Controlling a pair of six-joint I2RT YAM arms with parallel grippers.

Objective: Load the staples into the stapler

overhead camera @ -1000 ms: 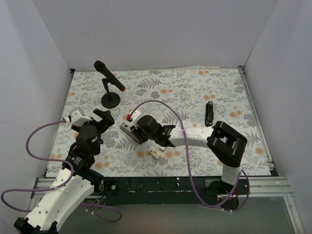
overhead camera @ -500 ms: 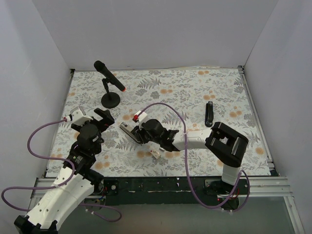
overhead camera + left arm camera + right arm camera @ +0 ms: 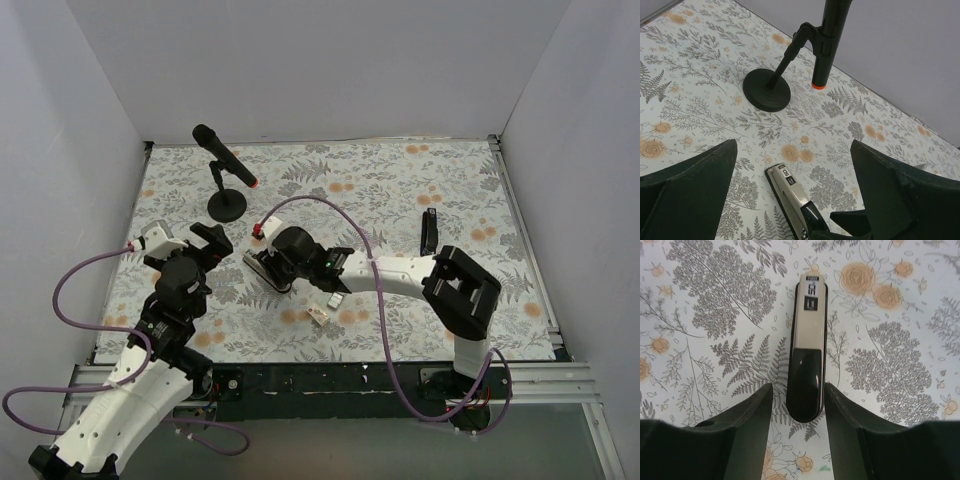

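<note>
Right gripper (image 3: 799, 390) is down low over the stapler (image 3: 807, 340), and the wrist view shows it well. It's a long, slim bar with rounded ends, brushed silver-grey metal at the front carrying a small printed label, and glossy black plastic at the back that catches the light. It lies flat on the floral mat (image 3: 400, 190), a matte print of grey ferns and orange blossoms.

The matte black fingers (image 3: 747, 425) stand on either side of the stapler's black rear end, parted a little wider than its body. There's a sliver of mat showing on one side, and the other finger sits right at the edge. I can't tell whether it touches.

From above, the stapler sits left of centre, under the right gripper's nose. The staples box (image 3: 318, 316), a tiny whitish scrap, lies nearer the front edge and apart from the stapler.

The left gripper (image 3: 794, 146) has its broad dark fingers (image 3: 690, 190) flung wide with nothing between them. It hangs high above the table, well away from the stapler. Beyond it is the black microphone (image 3: 832, 30) on its round stand.
</note>
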